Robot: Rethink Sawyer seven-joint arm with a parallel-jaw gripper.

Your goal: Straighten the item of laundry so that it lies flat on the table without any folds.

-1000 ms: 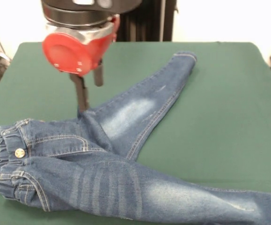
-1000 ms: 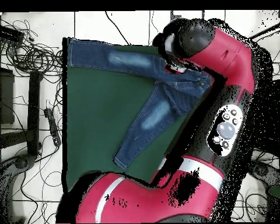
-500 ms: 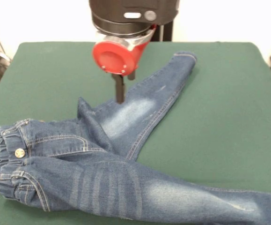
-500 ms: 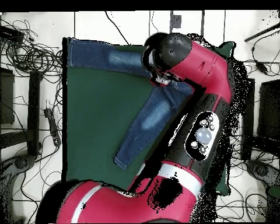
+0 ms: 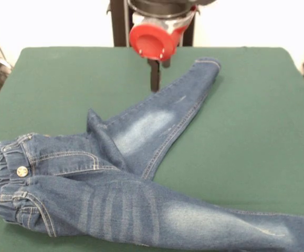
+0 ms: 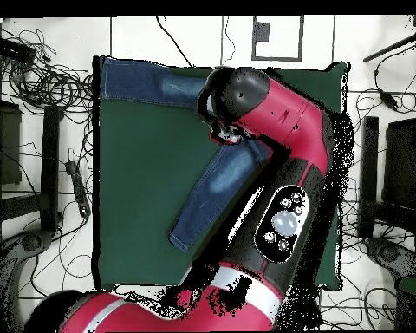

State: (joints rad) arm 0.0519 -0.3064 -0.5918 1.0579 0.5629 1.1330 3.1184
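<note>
While I am watching the front view, the gripper (image 5: 155,76) is hanging over the far part of the table (image 5: 257,131), just beside the far trouser leg (image 5: 162,118); its dark fingers are showing as one narrow stem, so I cannot tell how far open they are, and they are gripping nothing I can see. Red and black arm (image 6: 281,147) is covering the jeans' waist in the overhead view. Green cloth is showing bare to left and right. Cables (image 6: 38,78) are lying on the tiled floor beside the table. The jeans (image 5: 115,189) are lying at the near left, waistband (image 5: 7,181) bunched, legs splayed in a V, a raised fold (image 5: 96,128) at the crotch.
</note>
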